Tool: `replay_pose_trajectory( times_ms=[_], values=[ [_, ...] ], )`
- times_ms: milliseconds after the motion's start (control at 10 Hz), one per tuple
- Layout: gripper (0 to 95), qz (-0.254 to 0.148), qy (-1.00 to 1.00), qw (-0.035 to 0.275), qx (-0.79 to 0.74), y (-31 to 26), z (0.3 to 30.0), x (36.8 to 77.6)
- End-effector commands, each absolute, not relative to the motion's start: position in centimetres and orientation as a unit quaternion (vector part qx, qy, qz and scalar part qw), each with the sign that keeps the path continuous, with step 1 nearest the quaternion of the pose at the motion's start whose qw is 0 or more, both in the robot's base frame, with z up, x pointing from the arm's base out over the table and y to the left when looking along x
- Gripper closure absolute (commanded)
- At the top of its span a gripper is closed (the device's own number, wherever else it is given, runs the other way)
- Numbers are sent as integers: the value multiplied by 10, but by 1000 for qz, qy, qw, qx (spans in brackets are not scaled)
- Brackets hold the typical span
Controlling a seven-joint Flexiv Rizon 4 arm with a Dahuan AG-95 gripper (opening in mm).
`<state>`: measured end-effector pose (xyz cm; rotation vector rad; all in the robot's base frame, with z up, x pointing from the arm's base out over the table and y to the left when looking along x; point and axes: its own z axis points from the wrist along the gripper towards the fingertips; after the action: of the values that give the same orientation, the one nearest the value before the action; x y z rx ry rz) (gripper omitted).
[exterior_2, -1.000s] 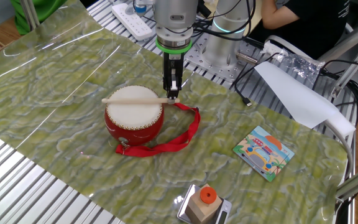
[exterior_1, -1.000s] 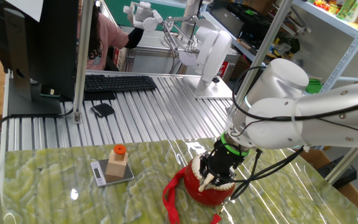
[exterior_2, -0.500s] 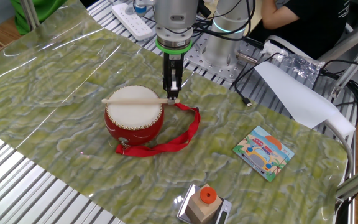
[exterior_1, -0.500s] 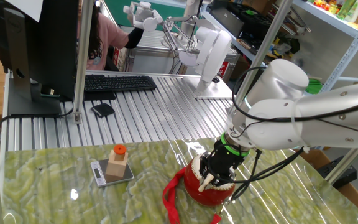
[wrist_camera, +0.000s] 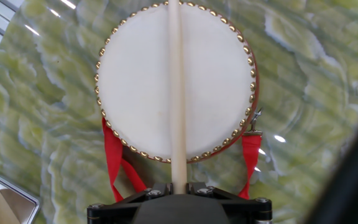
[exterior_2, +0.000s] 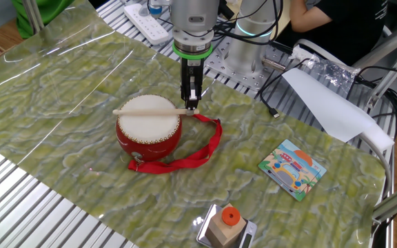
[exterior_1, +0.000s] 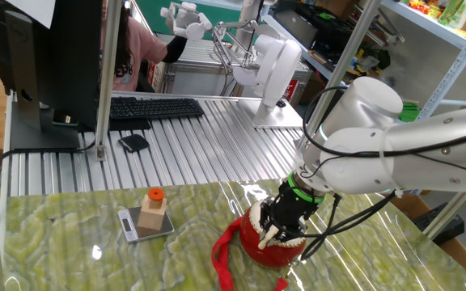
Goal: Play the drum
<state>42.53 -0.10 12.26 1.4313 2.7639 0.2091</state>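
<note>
The small red drum (exterior_2: 149,131) with its cream skin (wrist_camera: 135,81) sits on the green marbled mat, its red ribbon strap (exterior_2: 198,150) trailing to the right. My gripper (exterior_2: 191,107) stands at the drum's right rim, shut on a pale wooden drumstick (exterior_2: 150,110). The stick lies flat across the skin, from the jaws out past the opposite rim. In the hand view the drumstick (wrist_camera: 177,93) runs straight up the middle of the skin from my gripper (wrist_camera: 178,186). In the one fixed view the gripper (exterior_1: 275,234) and arm cover most of the drum's skin.
A wooden block with an orange cap (exterior_2: 227,224) stands on a small scale (exterior_1: 146,225) near the mat's edge. A colourful picture card (exterior_2: 292,168) lies on the mat to the right. A white paper sheet (exterior_2: 326,103), cables and a power strip (exterior_2: 150,21) lie beyond the mat.
</note>
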Motion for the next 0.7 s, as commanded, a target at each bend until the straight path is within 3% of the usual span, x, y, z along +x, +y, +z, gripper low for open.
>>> replay_pose_trajectory(
  times_ms=[100, 500, 600, 700],
  values=[
    [950, 66, 886, 11, 459, -1, 122, 425],
    [950, 66, 886, 11, 459, -1, 122, 425],
    [760, 66, 886, 11, 459, -1, 122, 425],
    [760, 66, 886, 12, 459, -1, 122, 425]
  ],
)
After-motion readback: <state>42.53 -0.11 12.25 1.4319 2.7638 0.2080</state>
